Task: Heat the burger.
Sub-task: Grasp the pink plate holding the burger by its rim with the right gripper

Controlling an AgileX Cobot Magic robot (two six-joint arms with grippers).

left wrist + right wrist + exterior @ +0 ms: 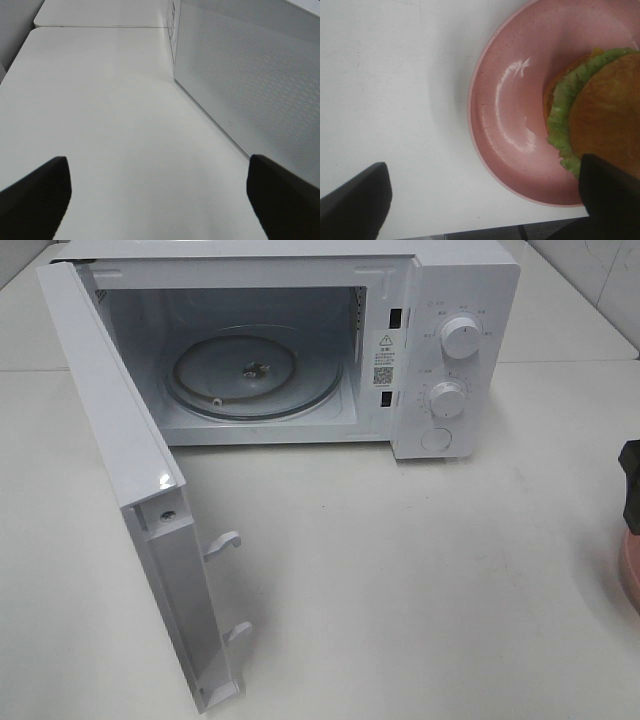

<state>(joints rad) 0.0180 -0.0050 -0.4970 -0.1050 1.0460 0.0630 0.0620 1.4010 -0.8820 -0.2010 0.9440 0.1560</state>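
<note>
**Burger sits right of the microwave, under the open right gripper**

The burger (605, 115) lies on a pink plate (505, 125) on the white table (400, 570), to the right of the microwave (300, 350) and forward of its control panel, at the very edge of the high view. The right gripper (485, 197) hangs above the plate with its jaws spread wide and nothing in them. The burger lies off-centre between the fingers, toward one of them, whose tip overlaps the bun's rim in the wrist view. Being round, the burger offers no long axis to line up with.

The right arm is clearly the nearer. The left gripper (160, 195), also open and empty, is over bare table on the microwave's other side, beside a white perforated panel.

The microwave's door (130, 470) stands open, the glass turntable (250, 370) bare.

A warning label (385, 355) with a triangle and a QR code sits on the door frame; its text and the markings round the two knobs are too small to read, and no brand name shows
</note>
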